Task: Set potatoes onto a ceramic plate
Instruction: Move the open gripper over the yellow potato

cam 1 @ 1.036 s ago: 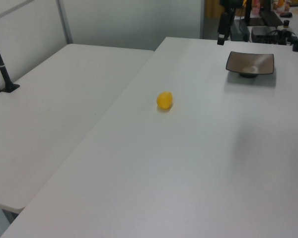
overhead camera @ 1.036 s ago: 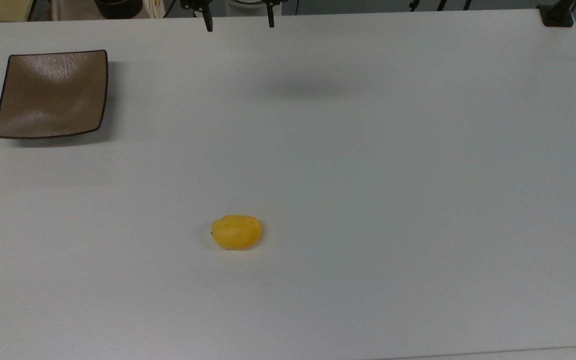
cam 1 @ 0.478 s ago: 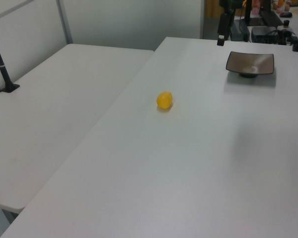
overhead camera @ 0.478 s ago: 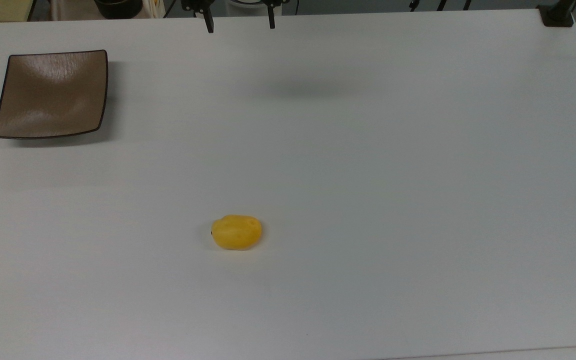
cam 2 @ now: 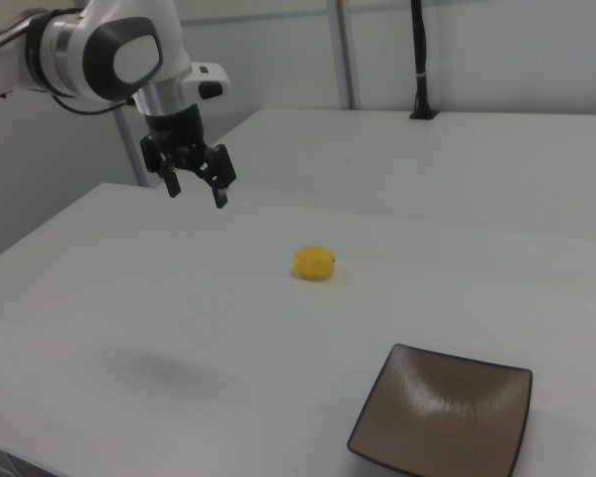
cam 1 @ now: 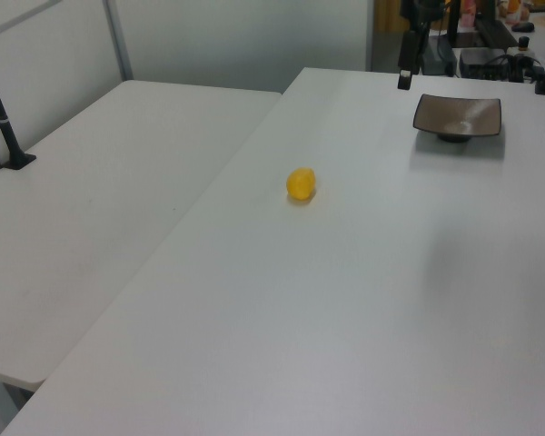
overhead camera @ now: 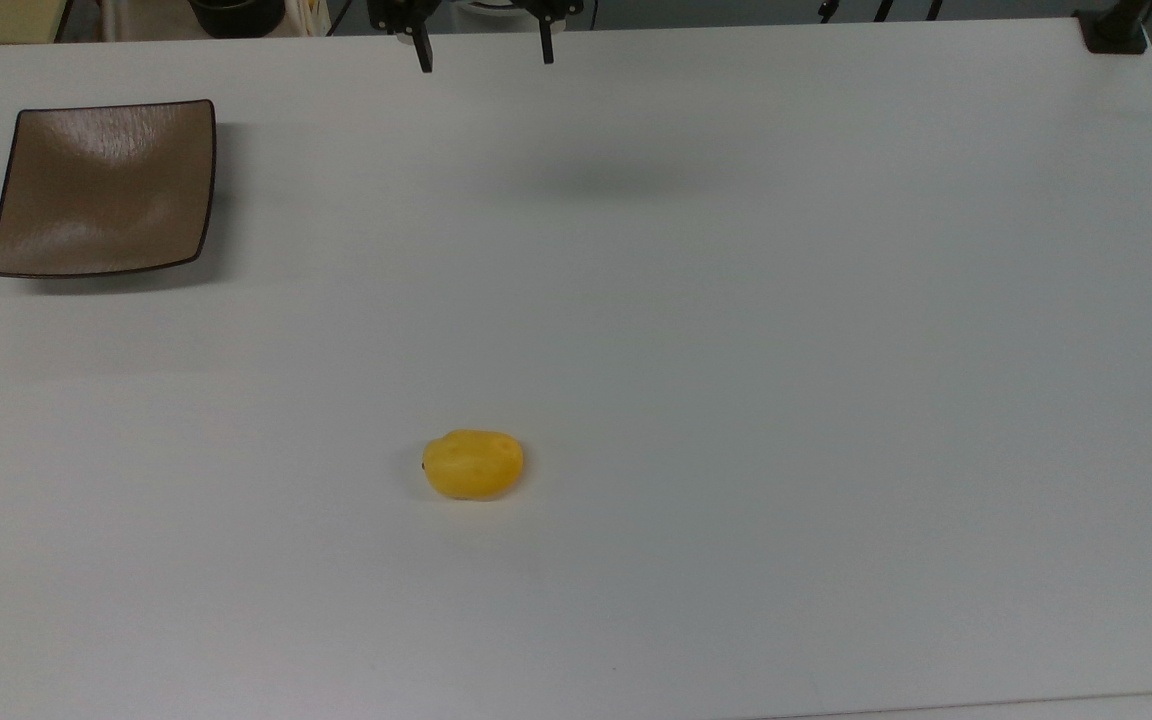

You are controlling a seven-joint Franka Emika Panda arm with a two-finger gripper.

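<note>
High above the white tabletop point(overhead camera: 736, 300) hangs the robot's black two-finger hand point(cam 2: 195, 189), fingers spread wide and holding nothing. One small bright yellow oval potato point(overhead camera: 473, 465) lies alone on the tabletop (well apart from the hand). Far off sits the square glossy brown ceramic plate point(overhead camera: 102, 187).

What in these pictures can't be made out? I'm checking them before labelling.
- Gripper: top view, the frame's upper edge cuts off all but the two fingers.
- Ceramic plate underside: left view, its own rim hides most of the foot.
- Potato dark spot: right view, too small to read.
</note>
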